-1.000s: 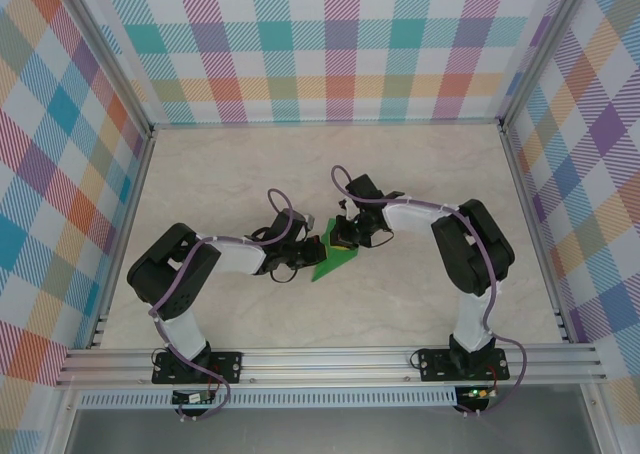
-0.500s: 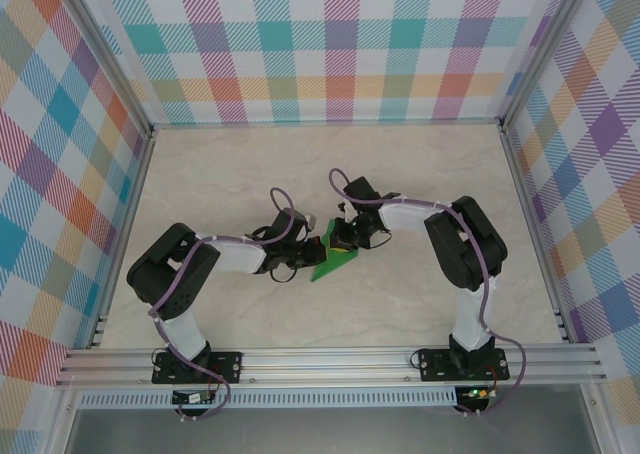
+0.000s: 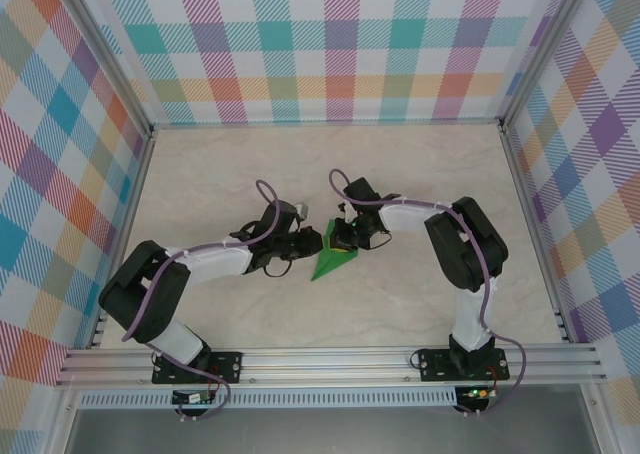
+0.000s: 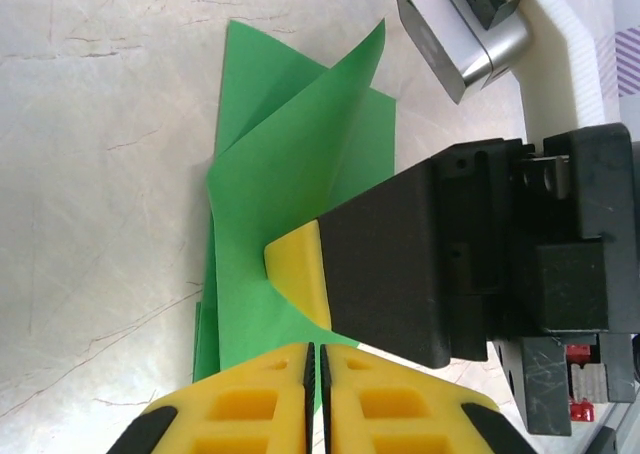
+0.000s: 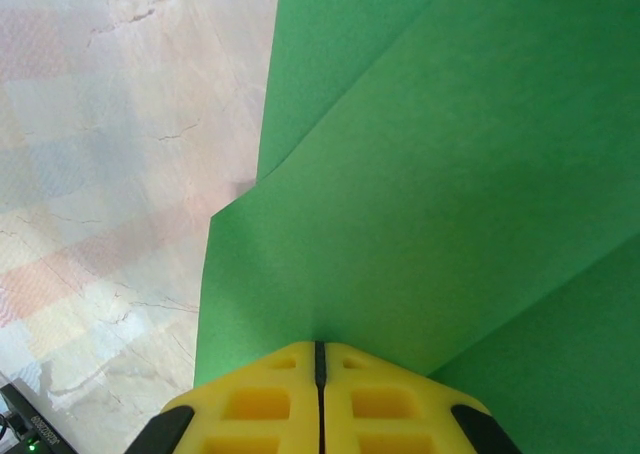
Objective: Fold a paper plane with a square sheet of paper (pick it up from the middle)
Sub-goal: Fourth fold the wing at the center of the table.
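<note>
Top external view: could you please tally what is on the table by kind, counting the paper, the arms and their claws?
Paper: 1, the green paper
Arms: 2, the left arm and the right arm
Claws: 2, the left claw and the right claw
Total: 5

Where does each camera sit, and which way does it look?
Top external: above and behind the arms, looking down at the table; both arms show.
Left wrist: on the left arm, facing the green paper; its own left end effector shows, plus the right end effector.
Right wrist: on the right arm, close over the paper; its fingertips show.
Shared: the green paper.
</note>
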`<state>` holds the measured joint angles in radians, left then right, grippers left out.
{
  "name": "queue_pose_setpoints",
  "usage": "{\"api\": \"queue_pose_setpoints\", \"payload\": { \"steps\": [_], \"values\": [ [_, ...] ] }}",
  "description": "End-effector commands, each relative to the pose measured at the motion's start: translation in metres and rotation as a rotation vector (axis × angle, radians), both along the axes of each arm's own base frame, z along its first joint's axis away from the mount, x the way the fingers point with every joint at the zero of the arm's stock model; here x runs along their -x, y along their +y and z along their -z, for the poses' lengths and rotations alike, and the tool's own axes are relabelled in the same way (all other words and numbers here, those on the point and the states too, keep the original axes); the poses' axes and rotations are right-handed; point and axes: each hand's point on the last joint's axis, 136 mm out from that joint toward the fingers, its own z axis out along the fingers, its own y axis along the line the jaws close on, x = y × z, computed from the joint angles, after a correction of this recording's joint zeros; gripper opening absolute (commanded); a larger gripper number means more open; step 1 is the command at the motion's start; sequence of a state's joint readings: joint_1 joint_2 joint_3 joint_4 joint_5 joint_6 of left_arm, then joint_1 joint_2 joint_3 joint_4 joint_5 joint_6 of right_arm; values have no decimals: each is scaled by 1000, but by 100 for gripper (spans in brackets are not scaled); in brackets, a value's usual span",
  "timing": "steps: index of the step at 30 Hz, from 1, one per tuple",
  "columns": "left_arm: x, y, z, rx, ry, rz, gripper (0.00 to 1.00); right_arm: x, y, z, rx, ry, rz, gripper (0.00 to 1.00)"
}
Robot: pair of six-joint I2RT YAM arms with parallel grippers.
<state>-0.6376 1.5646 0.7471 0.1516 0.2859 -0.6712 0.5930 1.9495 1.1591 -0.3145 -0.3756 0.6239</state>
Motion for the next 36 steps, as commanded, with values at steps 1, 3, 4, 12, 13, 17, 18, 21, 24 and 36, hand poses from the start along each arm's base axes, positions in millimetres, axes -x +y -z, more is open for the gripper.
{"api": "queue_pose_setpoints", "payload": {
  "steps": [1,3,4,12,13,17,18,21,24,36],
  "values": [
    [4,2,9,22,49,-17,12,8,-16,16,76,31,31,6],
    [4,6,15,11,61,-39,16,8,-15,14,66,28,31,7],
    [5,9,18,1,68,-50,19,8,-14,12,59,26,30,7],
    [4,6,34,-10,109,-48,40,5,-8,1,19,9,24,8],
    [3,4,36,-10,112,-45,40,5,-7,-2,10,7,22,8],
    [-5,-1,38,3,109,-33,40,4,-2,-13,-32,-14,13,9],
    [-7,-3,38,10,104,-27,39,4,-1,-16,-39,-17,11,10],
    [-13,-6,38,19,97,-20,35,3,2,-24,-57,-28,5,11],
    [-17,-7,34,32,84,-11,32,4,2,-31,-72,-37,1,12],
    [-20,-15,17,74,33,39,26,5,-36,-39,66,-95,110,24]
  ]
}}
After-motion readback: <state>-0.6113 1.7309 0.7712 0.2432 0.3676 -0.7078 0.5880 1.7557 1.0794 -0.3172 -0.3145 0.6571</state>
